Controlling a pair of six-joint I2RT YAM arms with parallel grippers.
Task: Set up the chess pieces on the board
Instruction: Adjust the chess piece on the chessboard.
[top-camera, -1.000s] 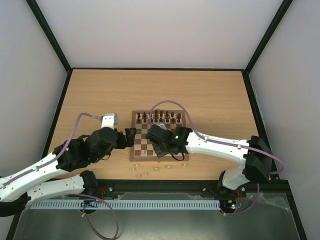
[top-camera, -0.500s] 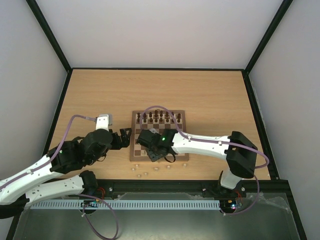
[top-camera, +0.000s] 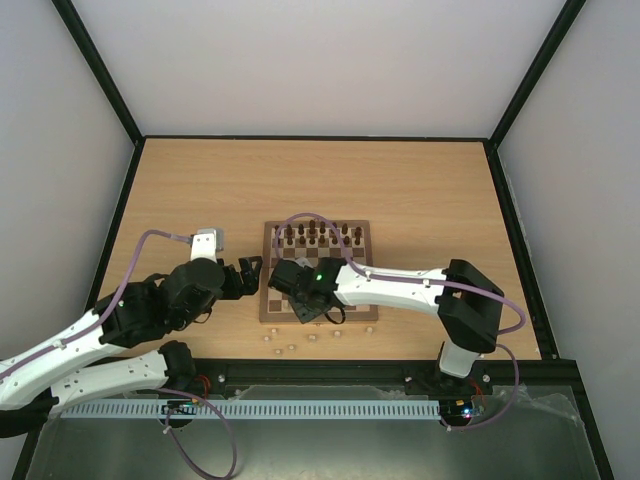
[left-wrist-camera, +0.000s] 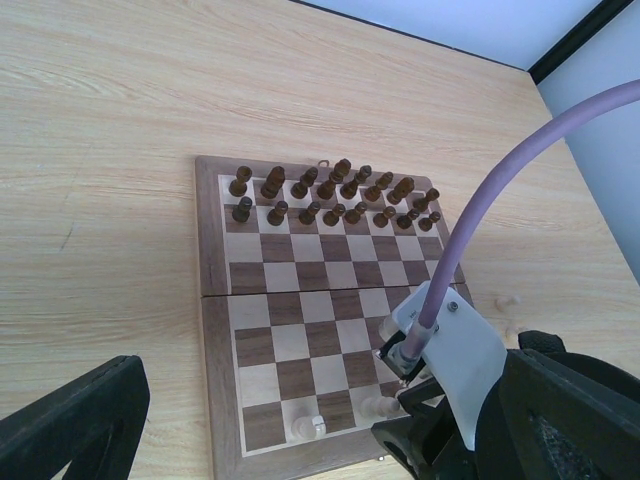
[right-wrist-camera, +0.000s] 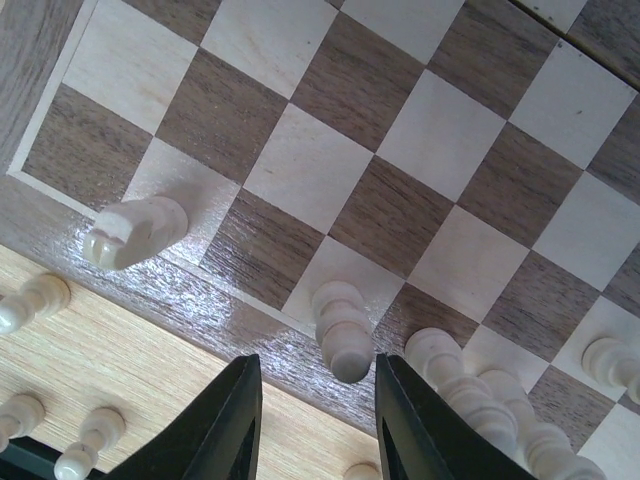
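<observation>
The right gripper (right-wrist-camera: 318, 385) straddles a pale piece (right-wrist-camera: 338, 325) at the board (right-wrist-camera: 320, 110) edge, jaws apart, not yet clamped. The left gripper (top-camera: 247, 277) hangs released beside the board.

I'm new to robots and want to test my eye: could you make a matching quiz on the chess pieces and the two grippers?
1 dark pieces
2 loose pale pieces
3 left gripper
4 right gripper

A astride a pale piece on the board's near row
B on the table, off the board
C two rows at the far edge
D open, left of the board

Pairs: 1-C, 2-B, 3-D, 4-A
</observation>
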